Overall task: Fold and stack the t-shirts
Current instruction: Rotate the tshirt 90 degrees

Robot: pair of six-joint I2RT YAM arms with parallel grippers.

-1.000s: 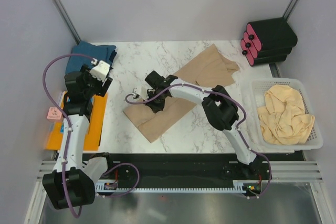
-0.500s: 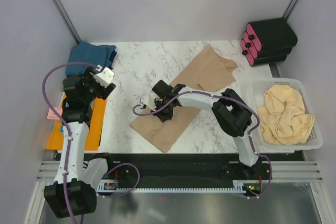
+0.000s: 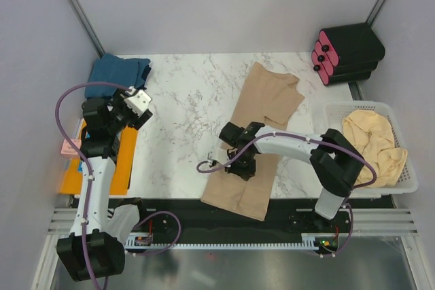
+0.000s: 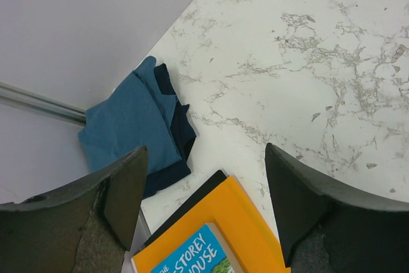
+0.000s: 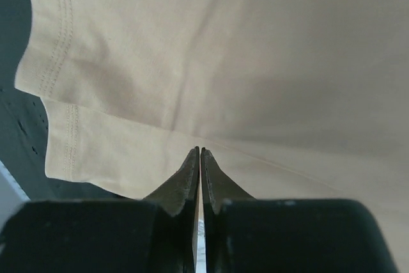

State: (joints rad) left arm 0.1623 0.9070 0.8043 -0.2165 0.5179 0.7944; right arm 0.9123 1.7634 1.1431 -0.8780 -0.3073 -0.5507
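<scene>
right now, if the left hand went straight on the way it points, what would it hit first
Most likely nothing close by. The open left hand points nearly level, well above the table; depth is unclear, so I can't tell what would come first.
</scene>
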